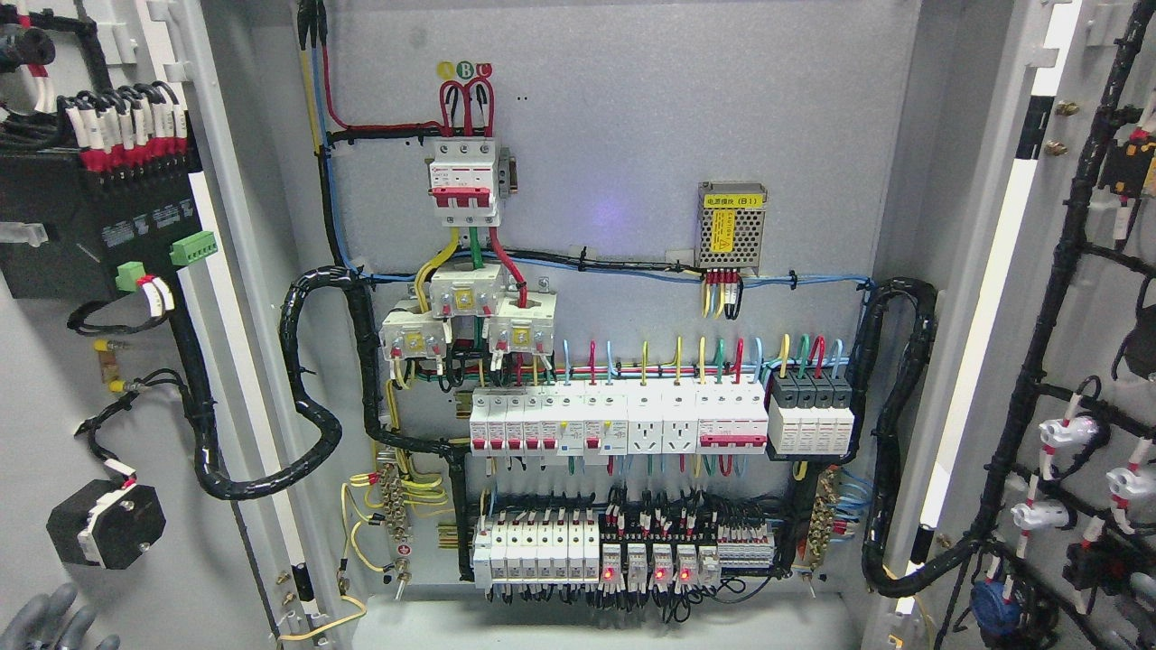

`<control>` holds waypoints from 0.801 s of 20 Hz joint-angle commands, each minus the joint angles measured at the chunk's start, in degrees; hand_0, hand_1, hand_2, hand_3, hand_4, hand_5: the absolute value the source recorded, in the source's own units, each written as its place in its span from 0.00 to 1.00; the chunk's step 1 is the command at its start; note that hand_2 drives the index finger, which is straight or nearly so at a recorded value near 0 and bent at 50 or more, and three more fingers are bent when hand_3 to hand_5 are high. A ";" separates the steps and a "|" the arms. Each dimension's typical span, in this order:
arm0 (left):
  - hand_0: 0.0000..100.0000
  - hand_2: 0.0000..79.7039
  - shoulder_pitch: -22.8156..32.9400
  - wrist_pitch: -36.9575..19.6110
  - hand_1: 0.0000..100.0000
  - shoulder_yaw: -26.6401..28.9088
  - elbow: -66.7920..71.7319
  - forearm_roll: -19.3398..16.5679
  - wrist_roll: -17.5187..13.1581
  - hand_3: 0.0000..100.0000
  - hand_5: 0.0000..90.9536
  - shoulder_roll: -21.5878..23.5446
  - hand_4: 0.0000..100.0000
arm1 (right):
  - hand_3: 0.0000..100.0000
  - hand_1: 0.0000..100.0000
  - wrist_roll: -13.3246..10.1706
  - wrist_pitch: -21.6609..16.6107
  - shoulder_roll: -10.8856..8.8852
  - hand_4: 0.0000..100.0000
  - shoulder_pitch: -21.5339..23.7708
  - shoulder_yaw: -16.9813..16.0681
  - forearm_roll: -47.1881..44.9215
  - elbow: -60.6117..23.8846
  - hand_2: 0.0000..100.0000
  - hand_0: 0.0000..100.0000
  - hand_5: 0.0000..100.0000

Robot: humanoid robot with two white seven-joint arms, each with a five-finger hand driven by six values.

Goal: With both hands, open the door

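Grey cabinet — left door (99, 379) and right door (1075, 361) both swung wide, wiring exposed. We judge opening done. Left robot hand (50, 623) at lower-left corner, fingers relaxed, holding nothing; right partly seen at lower-right edge.

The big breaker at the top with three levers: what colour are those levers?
Red levers on the white breaker, in the head view.

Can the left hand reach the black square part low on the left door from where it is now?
Probably yes. The left hand shows at the bottom left corner, directly below the black square part on the left door, and nothing lies between them.
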 commanded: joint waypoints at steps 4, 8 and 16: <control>0.00 0.00 -1.24 1.33 0.00 7.86 6.61 5.76 -0.06 0.00 0.00 4.25 0.00 | 0.00 0.00 0.04 0.03 -0.01 0.00 0.78 -3.77 -0.48 0.54 0.00 0.19 0.00; 0.00 0.00 -1.51 2.38 0.00 9.08 7.76 7.34 -0.06 0.00 0.00 4.78 0.00 | 0.00 0.00 0.04 -0.06 -0.01 0.00 1.75 -4.30 -0.48 0.63 0.00 0.19 0.00; 0.00 0.00 -3.18 2.47 0.00 9.00 12.24 8.39 -0.06 0.00 0.00 6.27 0.00 | 0.00 0.00 0.22 -0.15 -0.01 0.00 2.98 -4.39 -4.17 0.37 0.00 0.19 0.00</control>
